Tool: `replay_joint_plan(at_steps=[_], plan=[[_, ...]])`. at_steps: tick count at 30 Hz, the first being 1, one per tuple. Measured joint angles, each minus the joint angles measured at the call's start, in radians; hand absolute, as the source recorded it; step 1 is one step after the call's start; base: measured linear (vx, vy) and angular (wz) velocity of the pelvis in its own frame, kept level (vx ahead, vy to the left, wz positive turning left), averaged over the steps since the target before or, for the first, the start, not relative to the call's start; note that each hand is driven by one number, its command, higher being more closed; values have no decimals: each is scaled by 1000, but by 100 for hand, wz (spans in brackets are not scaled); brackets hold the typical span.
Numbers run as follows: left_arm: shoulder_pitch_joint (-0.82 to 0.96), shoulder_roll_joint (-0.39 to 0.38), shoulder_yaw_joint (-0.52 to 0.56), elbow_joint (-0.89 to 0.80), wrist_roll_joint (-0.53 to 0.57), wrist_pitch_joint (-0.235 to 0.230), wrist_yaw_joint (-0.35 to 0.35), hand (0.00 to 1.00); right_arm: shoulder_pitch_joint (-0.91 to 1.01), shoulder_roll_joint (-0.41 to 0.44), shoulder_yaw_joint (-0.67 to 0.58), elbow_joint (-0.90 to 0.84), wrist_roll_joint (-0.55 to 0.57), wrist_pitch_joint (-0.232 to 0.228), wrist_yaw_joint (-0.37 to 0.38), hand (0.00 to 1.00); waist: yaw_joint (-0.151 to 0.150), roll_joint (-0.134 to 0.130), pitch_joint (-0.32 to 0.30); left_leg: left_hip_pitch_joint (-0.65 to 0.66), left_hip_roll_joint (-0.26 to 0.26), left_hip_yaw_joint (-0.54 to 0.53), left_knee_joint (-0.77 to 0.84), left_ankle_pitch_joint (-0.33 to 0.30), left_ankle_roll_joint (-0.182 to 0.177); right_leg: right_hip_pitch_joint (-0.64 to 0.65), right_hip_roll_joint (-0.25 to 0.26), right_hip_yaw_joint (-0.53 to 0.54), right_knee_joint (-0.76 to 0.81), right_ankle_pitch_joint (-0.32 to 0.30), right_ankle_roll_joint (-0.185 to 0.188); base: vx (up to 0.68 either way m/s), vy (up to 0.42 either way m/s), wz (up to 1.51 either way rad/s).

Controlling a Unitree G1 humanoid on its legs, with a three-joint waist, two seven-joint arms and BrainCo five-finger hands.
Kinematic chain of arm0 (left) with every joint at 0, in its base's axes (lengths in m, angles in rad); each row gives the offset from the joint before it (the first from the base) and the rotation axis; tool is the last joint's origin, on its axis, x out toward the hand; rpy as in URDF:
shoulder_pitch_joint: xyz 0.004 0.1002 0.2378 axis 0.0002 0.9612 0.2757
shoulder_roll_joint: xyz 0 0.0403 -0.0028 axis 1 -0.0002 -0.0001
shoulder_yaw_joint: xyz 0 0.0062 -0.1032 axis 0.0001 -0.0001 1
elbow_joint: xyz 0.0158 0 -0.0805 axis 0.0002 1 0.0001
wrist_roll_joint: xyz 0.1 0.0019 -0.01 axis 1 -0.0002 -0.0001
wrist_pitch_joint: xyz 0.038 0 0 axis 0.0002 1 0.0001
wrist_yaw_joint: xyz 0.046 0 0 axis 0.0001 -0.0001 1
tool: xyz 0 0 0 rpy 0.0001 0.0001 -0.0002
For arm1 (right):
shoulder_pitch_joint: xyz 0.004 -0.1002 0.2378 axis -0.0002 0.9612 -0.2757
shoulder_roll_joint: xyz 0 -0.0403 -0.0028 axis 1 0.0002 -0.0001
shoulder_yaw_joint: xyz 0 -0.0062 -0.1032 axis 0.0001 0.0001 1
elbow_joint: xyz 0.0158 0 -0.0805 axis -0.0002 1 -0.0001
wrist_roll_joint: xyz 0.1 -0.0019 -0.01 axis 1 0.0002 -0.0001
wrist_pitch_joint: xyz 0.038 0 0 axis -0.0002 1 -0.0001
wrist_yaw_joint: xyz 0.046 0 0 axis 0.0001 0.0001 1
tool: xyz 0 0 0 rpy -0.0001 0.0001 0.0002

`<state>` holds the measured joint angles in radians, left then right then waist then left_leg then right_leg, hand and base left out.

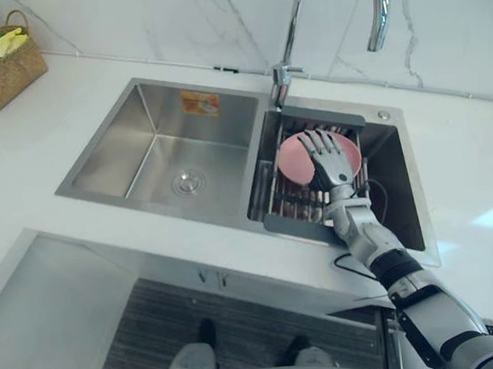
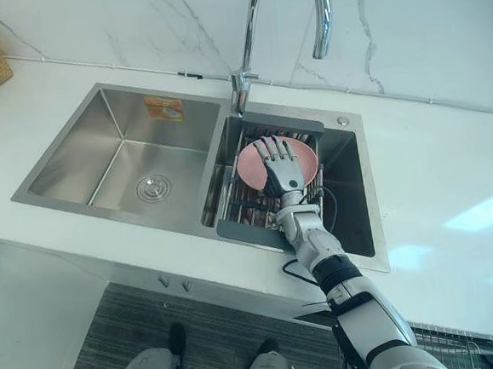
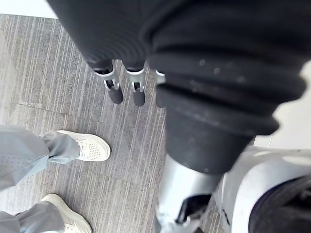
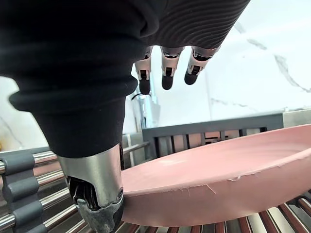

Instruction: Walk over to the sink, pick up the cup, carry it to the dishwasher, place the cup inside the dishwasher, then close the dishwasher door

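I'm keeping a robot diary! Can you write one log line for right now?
step: pickup, not yet gripped | right hand: open, over pink dish in sink rack | left hand: open, idle

Left hand (image 3: 138, 94) over grey floor (image 3: 58, 73), near a person's white shoes (image 3: 86, 146)

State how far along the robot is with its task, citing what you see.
Done: the robot stands at the sink. In hand: the right hand, fingers straight, is spread over a pink dish on the rack in the right basin, not closed on it. The left hand hangs open over the floor. Left: grasping, carrying, loading the dishwasher, closing its door.
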<state>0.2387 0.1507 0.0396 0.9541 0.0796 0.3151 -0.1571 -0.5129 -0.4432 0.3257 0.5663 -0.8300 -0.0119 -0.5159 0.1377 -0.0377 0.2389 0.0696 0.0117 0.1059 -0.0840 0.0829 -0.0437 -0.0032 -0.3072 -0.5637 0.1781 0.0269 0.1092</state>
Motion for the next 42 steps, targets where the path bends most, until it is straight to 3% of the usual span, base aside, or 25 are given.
replay_joint_plan(at_steps=[6, 13, 22, 25, 30, 35, 42], plan=[[2, -4, 0, -1, 0, -3, 0, 0, 0, 0, -37, -2, 0, 13, -7, 0, -8, 7, 4, 0, -2, 9, 0, 3, 4, 3, 7, 9, -21, 21, 1, -7, -2, -5], [14, -6, 0, -2, 0, -3, 0, 0, -1, -30, -154, -64, 42, 46, -106, 0, -15, 11, 3, 2, 1, 15, 0, 4, 2, 7, 14, 12, -32, 25, -3, -1, -3, 0], [17, -6, -1, -2, 2, -3, -1, 0, -2, -39, -173, -132, 60, 53, -114, 0, -18, 12, 3, 6, 6, 18, 0, 4, 2, 10, 18, 12, -33, 28, -3, 0, 0, 0], [17, -6, -1, -2, 1, -3, -1, 0, -2, -39, -172, -132, 59, 32, -63, 0, -17, 12, 2, 6, 5, 17, 0, 4, 2, 11, 18, 12, -34, 28, -3, 0, 0, 0], [17, -1, -1, -2, 1, -3, -2, 0, 4, -39, -168, -131, 118, -15, 118, 0, -20, 10, 1, 6, 6, 17, 0, 3, 2, 14, 21, 13, -40, 28, -4, 0, 0, 0], [25, 15, 0, -1, 1, -2, -8, 0, 72, -53, -159, -127, 171, -51, 284, 0, -24, -17, -15, 11, 10, 32, 0, -2, 0, 17, 33, 32, -52, 36, -1, 14, -16, -7], [26, 23, -1, -1, 0, 2, -9, 0, 103, -125, -131, -117, 174, -116, 420, 0, -35, -36, -31, 31, 10, 63, -1, -12, 2, 17, 36, 57, -55, 40, -3, 5, -9, -15]])
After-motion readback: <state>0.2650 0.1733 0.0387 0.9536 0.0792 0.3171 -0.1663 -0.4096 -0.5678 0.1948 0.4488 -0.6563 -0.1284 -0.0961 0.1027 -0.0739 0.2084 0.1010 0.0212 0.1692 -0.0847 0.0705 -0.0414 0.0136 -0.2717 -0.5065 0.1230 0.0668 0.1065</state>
